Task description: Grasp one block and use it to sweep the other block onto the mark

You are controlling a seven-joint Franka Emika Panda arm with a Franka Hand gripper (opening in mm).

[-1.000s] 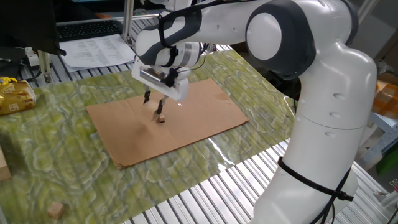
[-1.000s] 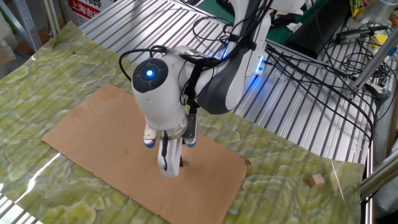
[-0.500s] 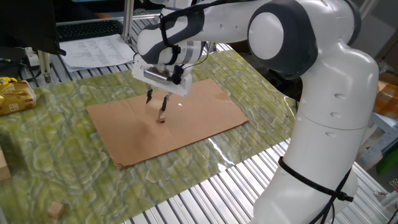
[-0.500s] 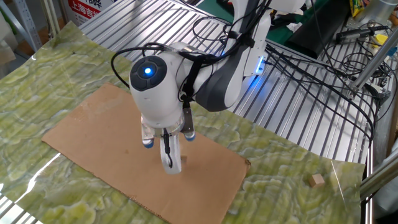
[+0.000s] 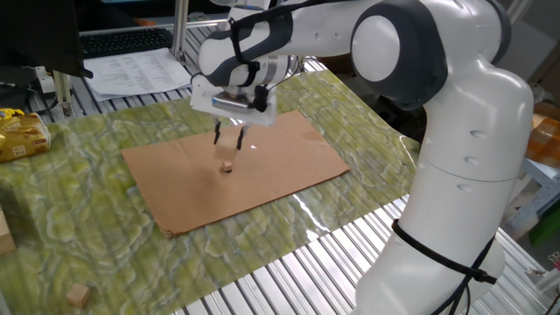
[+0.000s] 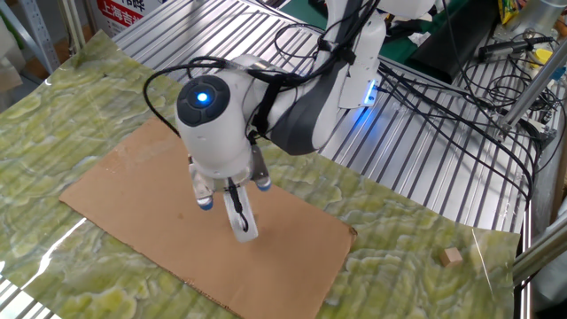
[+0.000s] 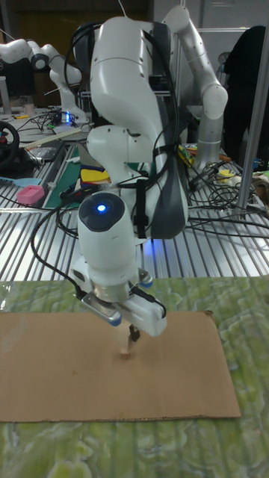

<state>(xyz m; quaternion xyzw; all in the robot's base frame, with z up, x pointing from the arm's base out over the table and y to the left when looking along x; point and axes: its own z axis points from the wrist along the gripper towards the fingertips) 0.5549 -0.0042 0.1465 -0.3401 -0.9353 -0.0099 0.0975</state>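
The gripper (image 5: 227,137) has moved a little sideways since 1 second ago: then its fingers hung over the cardboard near the tiny cube, and now they hang clear above it. The tiny cube has not moved.

The fingers (image 5: 217,136) point down and stand moderately apart, with a tan wooden block held between them. The tiny light brown cube (image 5: 226,166) sits alone on the brown cardboard sheet (image 5: 289,157), near the sheet's middle and just below the fingertips, apart from them. In the tall fixed view the same cube (image 7: 125,352) shows just under the dark fingertips, with the held tan block just above it. In the other fixed view the white finger hides the spot where the cube lies.

The black mark cannot be made out in any view; a small bright glint lies on the cardboard just beside the fingers.

1 bigger tan cube (image 5: 79,293) rests on the green patterned mat (image 5: 87,201), well apart from the cardboard and near the mat's edge. Whether it is the largest cube I cannot tell. It stands untouched.

The cardboard lies flat on the mat, and the mat covers part of the slatted metal surface (image 5: 289,280). The white arm (image 5: 455,131) bends over the sheet from the side.
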